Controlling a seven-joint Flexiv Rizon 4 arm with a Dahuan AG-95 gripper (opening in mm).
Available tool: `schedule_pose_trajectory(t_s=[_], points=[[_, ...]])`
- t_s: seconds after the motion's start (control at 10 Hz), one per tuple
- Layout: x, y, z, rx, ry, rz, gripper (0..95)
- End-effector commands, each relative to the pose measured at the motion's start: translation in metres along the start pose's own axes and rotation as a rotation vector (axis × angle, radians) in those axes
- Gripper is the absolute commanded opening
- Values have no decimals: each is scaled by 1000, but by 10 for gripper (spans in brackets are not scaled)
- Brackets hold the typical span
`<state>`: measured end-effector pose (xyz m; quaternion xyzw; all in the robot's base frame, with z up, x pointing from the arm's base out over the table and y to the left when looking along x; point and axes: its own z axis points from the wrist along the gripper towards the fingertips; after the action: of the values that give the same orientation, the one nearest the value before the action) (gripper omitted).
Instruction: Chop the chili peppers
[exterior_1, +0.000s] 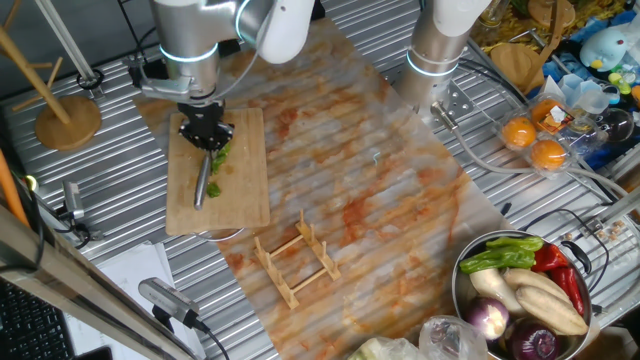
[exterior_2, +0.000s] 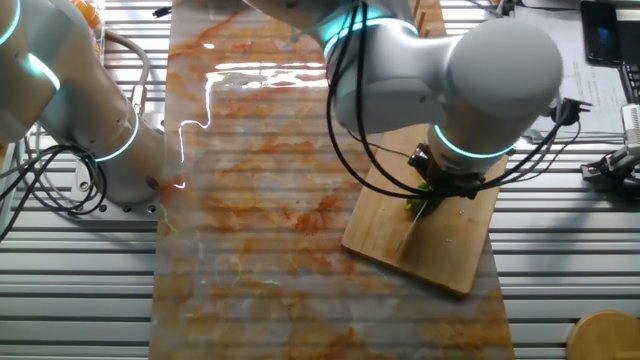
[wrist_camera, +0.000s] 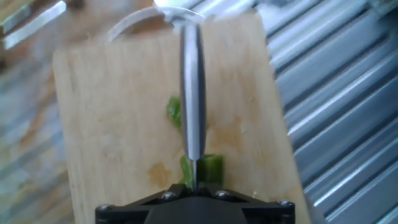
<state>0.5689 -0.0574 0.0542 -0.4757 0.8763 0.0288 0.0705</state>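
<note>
The hand (exterior_1: 207, 133) sits at upper left of one fixed view, clamped on a knife (wrist_camera: 192, 99) above the board (exterior_1: 240, 180). Chili (wrist_camera: 213, 167) chunks lie on the board beside the blade. A wooden rack (exterior_1: 297, 258) lies at lower centre and a vegetable bowl (exterior_1: 462, 295) at lower right, both well apart on the surface (exterior_1: 110, 215).

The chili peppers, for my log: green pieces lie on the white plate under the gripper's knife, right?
Not quite: the chili peppers lie on a wooden cutting board, not a white plate. The hand view shows it. The rest holds: green pieces sit under the knife held in the gripper.
</note>
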Motion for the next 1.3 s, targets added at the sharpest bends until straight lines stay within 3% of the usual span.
schedule_pose_trajectory(t_s=[0.1,0.2,0.5,0.6,0.7,0.8,0.9,1.1,1.3], points=[[2,2,0,3,-22,-19,0],[5,3,-2,4,-25,-28,0],[11,3,-6,1,-116,-40,0],[11,3,-6,5,-118,-40,0],[10,3,-5,-2,-93,-30,0],[9,3,-4,10,-50,-26,0],[7,3,-2,9,-31,-27,0],[6,3,-1,11,-21,-34,0],[6,3,-2,10,15,-33,0]])
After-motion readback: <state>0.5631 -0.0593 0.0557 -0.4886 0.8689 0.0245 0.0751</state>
